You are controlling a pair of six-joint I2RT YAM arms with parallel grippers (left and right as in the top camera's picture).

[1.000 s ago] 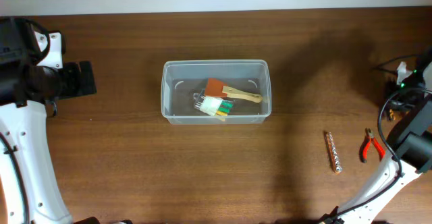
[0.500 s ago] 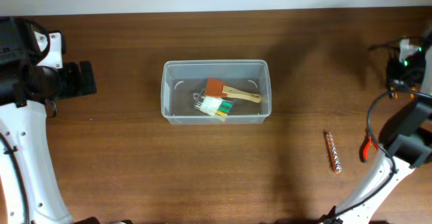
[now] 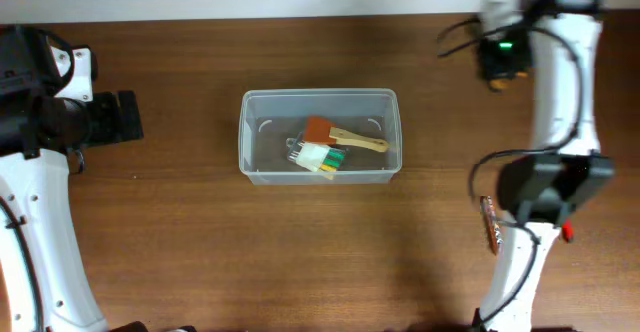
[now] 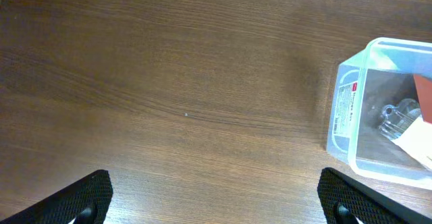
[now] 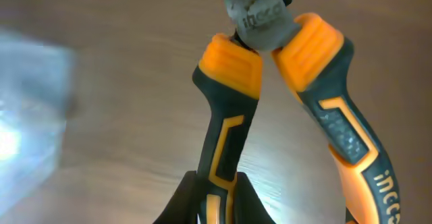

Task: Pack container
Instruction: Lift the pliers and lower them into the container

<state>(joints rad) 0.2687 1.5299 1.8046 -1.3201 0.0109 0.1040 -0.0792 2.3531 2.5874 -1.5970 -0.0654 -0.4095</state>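
Container (image 3: 320,95) mid-frame, bare bench (image 3: 200,252) all round; left fingers (image 4: 81,197) spread wide, right fingers (image 5: 177,209) clamp orange pliers (image 5: 233,116) upper right.

Left wrist: container (image 4: 347,109) runs off right edge. Right wrist: pliers (image 5: 233,109) head clipped at top, handles at bottom, container a blur. Overhead: rod (image 3: 490,230) half under right arm.

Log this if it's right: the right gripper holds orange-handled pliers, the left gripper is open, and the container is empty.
Not right: the container is not empty. The overhead view shows a wooden-handled brush and a small packet lying in it. The rest stands: the right gripper holds the orange-handled pliers, and the left gripper is open.
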